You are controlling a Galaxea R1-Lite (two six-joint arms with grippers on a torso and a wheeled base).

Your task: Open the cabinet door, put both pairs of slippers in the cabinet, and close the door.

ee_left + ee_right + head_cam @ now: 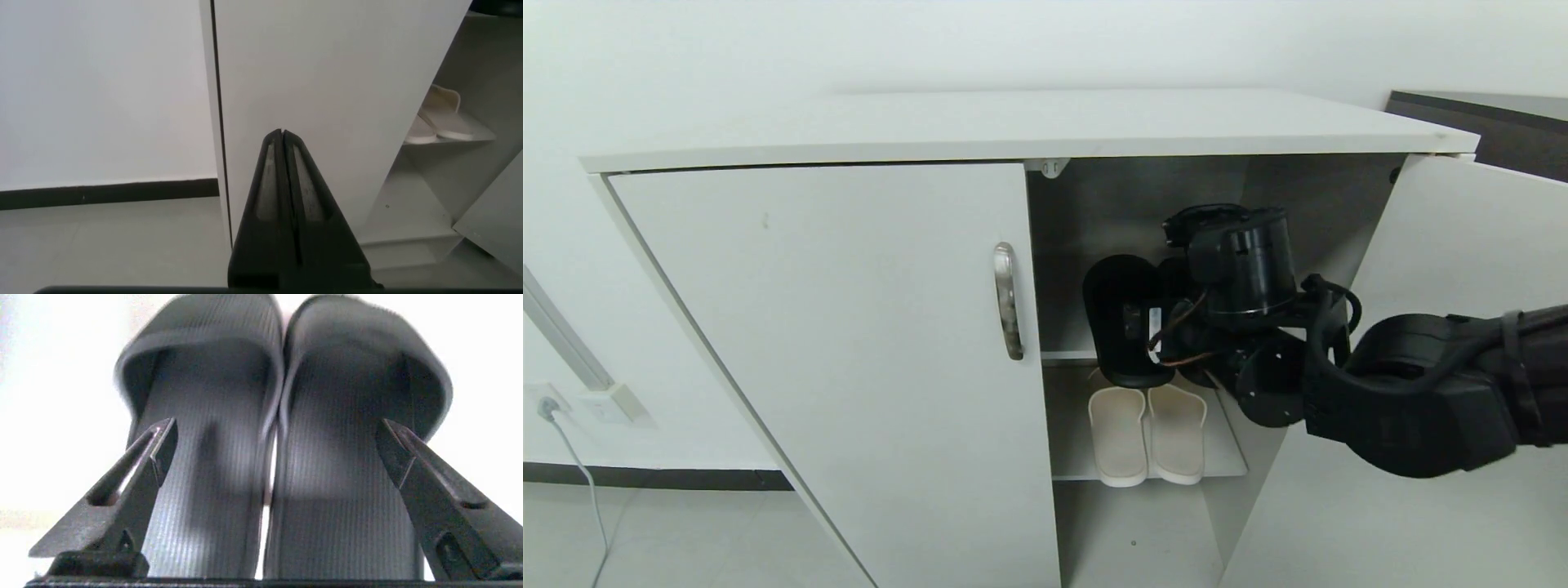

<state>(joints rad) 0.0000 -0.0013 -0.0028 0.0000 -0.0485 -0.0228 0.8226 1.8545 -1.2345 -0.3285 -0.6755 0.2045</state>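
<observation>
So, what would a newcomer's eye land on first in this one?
The right gripper is inside the open right half of the cabinet, fingers spread either side of the black slippers. Just below, the cream slippers lie side by side on a shelf. The left door is closed, with the left gripper shut in front of it.

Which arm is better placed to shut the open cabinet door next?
Probably right: the right claw is open at the black slippers inside, beside the open door; the left claw, shut, faces the closed door.
</observation>
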